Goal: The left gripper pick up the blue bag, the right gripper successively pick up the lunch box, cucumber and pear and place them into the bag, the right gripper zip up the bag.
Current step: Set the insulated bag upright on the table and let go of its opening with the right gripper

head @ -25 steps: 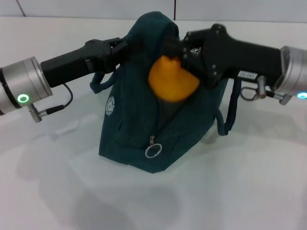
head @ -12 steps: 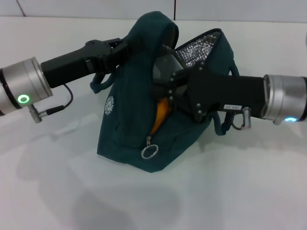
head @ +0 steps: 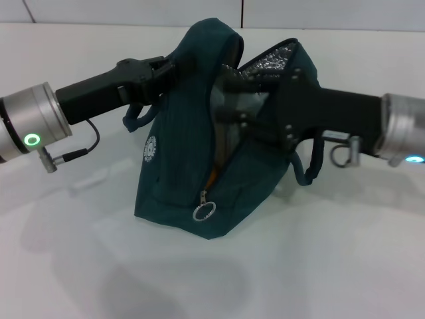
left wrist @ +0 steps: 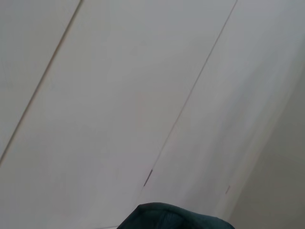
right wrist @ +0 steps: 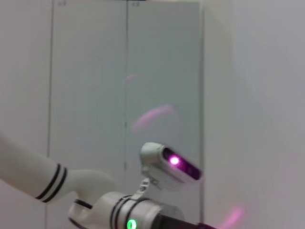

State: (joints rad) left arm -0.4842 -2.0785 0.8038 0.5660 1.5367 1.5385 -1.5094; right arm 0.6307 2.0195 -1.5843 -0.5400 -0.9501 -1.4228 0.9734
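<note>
blue bag (head: 179, 166) is sitting on the white table (head: 332, 266), propped up tall with its mouth gaping open at the top, silver lining (head: 275, 60) showing on the far side. the left gripper (head: 169, 66) is pinched onto the fabric at the bag's top edge and is what's holding that side up.

the right gripper (head: 226, 100) is reaching into the opening from the robot's right. its fingertips are in view at the opening so i can tell they're spread apart. there's a thin sliver of orange (head: 212, 178) visible through the gap just above the zipper pull (head: 204, 211), so i'd guess some of the cargo is inside already, but i can't see how much or what.

stuff that could go sideways imo:
- the right gripper snags the lining or the strap (head: 309, 166) on the way out and drags the whole bag over
- the left's hold is just on a fold of cloth, so a tug could slip it and the mouth collapses
- the pull sits low near the table with the ring lying flat on the fabric, which makes it fiddly to grab for zipping
</note>
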